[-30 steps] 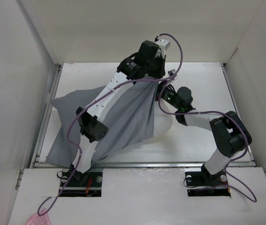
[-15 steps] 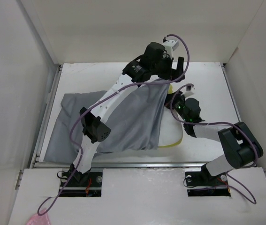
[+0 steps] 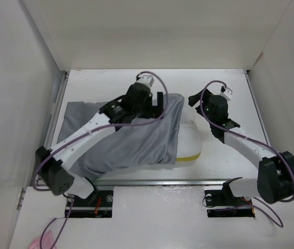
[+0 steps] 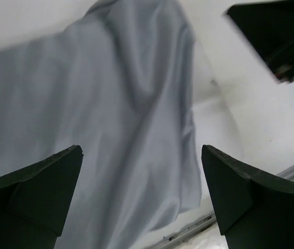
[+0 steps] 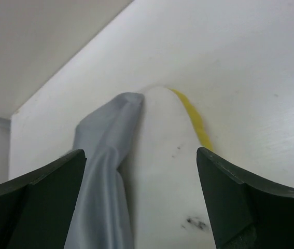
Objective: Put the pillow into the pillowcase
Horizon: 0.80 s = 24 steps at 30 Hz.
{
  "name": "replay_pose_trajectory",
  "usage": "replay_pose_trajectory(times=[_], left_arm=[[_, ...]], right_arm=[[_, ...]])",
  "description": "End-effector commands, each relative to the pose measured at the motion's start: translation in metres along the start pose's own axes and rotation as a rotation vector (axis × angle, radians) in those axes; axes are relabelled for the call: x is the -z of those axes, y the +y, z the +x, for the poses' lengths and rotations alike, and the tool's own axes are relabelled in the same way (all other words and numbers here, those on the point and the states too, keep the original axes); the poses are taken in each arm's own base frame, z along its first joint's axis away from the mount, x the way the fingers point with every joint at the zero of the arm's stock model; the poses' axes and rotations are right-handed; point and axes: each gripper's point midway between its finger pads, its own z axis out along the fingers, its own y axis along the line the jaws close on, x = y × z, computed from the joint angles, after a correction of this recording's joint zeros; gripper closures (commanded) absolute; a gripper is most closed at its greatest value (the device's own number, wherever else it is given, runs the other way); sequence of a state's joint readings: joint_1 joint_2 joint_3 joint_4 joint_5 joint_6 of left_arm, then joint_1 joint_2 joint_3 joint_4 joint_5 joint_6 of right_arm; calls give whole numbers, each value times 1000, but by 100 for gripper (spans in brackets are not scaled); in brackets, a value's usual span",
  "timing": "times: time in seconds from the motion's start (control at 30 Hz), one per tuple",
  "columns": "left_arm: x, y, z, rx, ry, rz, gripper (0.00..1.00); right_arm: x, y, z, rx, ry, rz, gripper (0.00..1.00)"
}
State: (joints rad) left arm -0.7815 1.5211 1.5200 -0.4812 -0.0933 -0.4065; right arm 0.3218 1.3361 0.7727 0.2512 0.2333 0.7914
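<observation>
1. Nearest, lower centre of the top view: the large, limp grey cloth pillowcase (image 3: 126, 142) lies on the white table (image 3: 229, 150). It is bulged, with its mouth edge facing frame right.
2. Just right of that edge, the plump white rectangular pillow (image 3: 188, 136) pokes out, and the thin yellow trim (image 3: 191, 157) along its near edge is exposed. Grey cloth covers the rest. The bulge suggests it is inside rather than just underneath, but I can't confirm.
3. Farther back, centre: the left gripper (image 3: 155, 101) is over the pillowcase's far right corner. Its jaws are wide apart with nothing between them. Its wrist view shows grey cloth (image 4: 110, 104) below.
4. Same depth, right of centre: the right gripper (image 3: 196, 101) has its jaws spread and empty, above the pillow's far end. Its wrist view shows the white pillow (image 5: 162, 155) and yellow trim (image 5: 193, 119), with the grey hem (image 5: 105, 155) touching alongside.
5. Step, as I judge it: insertion is mostly done, with one strip of pillow left outside the mouth.
6. Next move calls for pinching the hem at the mouth and drawing it toward frame right over the exposed end, with the other arm holding the pillow so it doesn't slide along.
</observation>
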Motion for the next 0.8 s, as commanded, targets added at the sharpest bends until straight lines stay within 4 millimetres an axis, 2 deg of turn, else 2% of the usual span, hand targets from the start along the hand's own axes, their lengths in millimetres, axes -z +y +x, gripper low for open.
replay_pose_trajectory(times=[0.0,0.03,0.07,0.13,0.17,0.23,0.27,0.3,0.33,0.37,0.4,0.43,0.47,0.5,0.57,0.6,0.63,0.7,0.73,0.77], left_arm=[[36,38,22,208,-86,-119,0],[32,60,57,243,-25,-174,0],[36,70,72,325,-11,-202,0],[47,84,94,392,-1,-224,0],[42,97,127,431,50,-271,0],[35,102,148,451,90,-259,0],[22,108,158,463,99,-261,0],[15,111,161,472,103,-264,0],[7,116,161,466,106,-279,0],[-6,132,167,461,138,-336,0],[-16,134,152,455,114,-333,0],[-24,143,147,449,115,-364,0],[-40,155,151,438,150,-406,0],[-48,166,126,419,112,-418,0],[-63,180,109,387,107,-448,0],[-77,192,107,372,120,-468,0],[-84,188,76,319,73,-450,0],[-96,197,58,264,65,-473,0],[-96,189,30,241,28,-454,0],[-93,186,15,193,12,-442,0]], right_arm=[[26,-42,-1,103,36,195,7],[29,-42,3,101,50,181,7],[34,-52,10,115,71,188,7],[43,-54,18,143,106,163,7],[49,-53,28,160,144,119,7],[54,-51,34,196,168,73,7],[56,-47,39,209,191,35,7],[57,-52,44,212,201,44,7],[59,-46,41,219,196,18,7],[59,-51,44,245,203,21,7],[59,-51,44,245,203,21,7],[60,-49,42,244,196,15,7],[60,-46,41,255,194,0,7],[60,-46,41,255,194,0,7],[57,-40,41,259,189,-31,7],[55,-39,43,267,195,-41,7],[53,-33,42,275,200,-65,7],[46,-34,47,276,216,-64,7],[44,-34,53,286,237,-76,7],[40,-29,50,286,233,-79,7]])
